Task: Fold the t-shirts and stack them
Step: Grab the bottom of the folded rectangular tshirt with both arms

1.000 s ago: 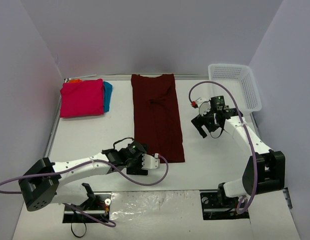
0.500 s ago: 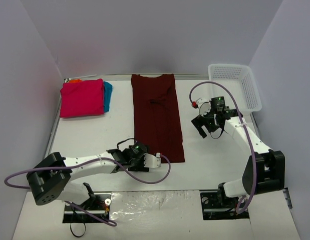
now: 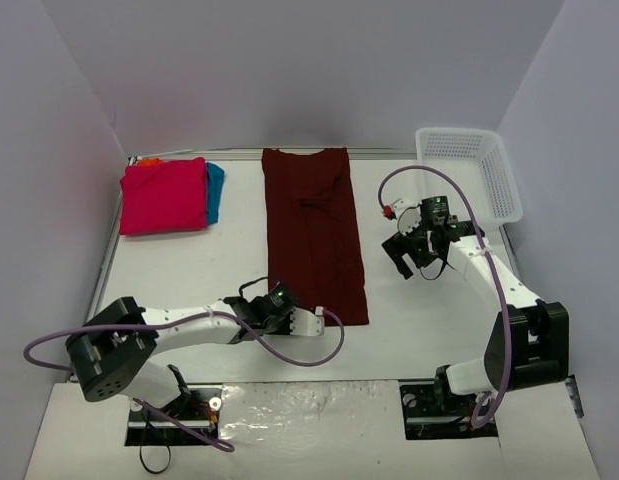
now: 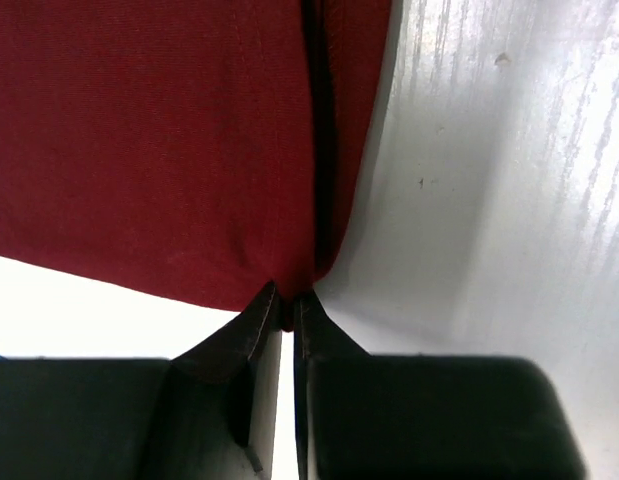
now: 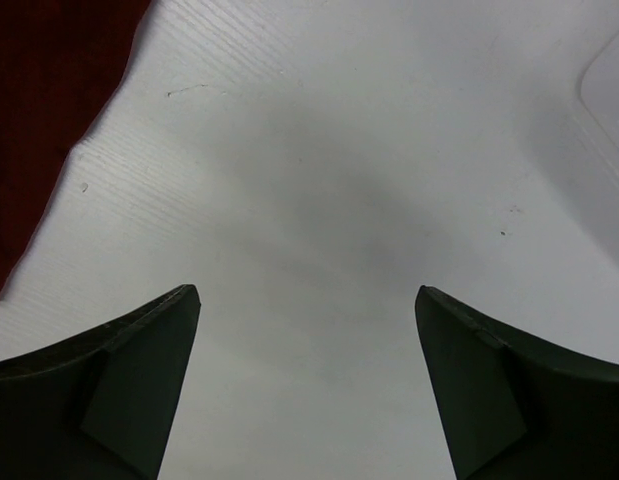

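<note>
At the near hem of the maroon t-shirt (image 3: 314,230), close to its left-hand corner, the left gripper (image 4: 286,300) has its two black, wedge-shaped fingertips pressed tight together, with the edge of the cloth pinched between them. That shirt lies flat on the white table (image 3: 189,270) as one long, narrow strip, folded lengthwise, with its neckline at the far end. In the left wrist view its cloth is a fine, matt knit, and a dark lengthwise crease runs down to the hem just where the tips meet. The table beside it is glossy and faintly ribbed.

Right of the maroon t-shirt and well apart from it, the right gripper (image 3: 414,262) hangs over bare table with its dark fingers spread wide and nothing between them. Only a strip of the maroon edge shows in the corner of its wrist view.

Left of the maroon t-shirt, towards the far side, sits a small pile. A pink t-shirt (image 3: 164,195) folded to a rough square lies on top, a teal t-shirt (image 3: 216,190) peeps out along its right side, and a sliver of an orange t-shirt (image 3: 149,161) shows at its far left corner. Far right of the maroon t-shirt stands a rectangular white plastic mesh basket (image 3: 509,190)

Counted: four t-shirts, one basket, two arms, each trailing one purple cable
</note>
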Action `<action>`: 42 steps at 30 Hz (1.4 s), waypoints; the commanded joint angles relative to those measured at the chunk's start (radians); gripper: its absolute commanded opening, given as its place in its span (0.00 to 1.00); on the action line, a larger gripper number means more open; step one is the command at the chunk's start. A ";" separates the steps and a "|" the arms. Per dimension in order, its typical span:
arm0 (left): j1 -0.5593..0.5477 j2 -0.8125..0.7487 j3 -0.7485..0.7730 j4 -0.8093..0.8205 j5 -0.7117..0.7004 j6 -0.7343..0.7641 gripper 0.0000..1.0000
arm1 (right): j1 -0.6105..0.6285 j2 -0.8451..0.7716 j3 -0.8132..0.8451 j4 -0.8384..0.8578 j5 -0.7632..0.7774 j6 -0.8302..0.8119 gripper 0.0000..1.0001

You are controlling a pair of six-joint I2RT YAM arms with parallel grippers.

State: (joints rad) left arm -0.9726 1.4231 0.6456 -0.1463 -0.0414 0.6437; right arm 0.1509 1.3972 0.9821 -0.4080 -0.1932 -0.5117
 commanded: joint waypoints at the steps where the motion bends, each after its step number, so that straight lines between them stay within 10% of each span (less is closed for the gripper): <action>1: 0.005 -0.007 0.035 -0.102 0.051 -0.009 0.02 | -0.004 -0.043 -0.010 -0.011 -0.026 0.012 0.85; 17: 0.318 0.013 0.252 -0.389 0.521 0.024 0.02 | 0.058 -0.194 -0.177 -0.037 -0.502 -0.379 0.83; 42: 0.439 0.197 0.328 -0.414 0.672 -0.033 0.02 | 0.532 -0.089 -0.257 0.061 -0.292 -0.409 0.70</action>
State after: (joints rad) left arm -0.5461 1.6157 0.9371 -0.5377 0.5995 0.6125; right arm 0.6598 1.2762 0.7273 -0.3534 -0.5316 -0.9031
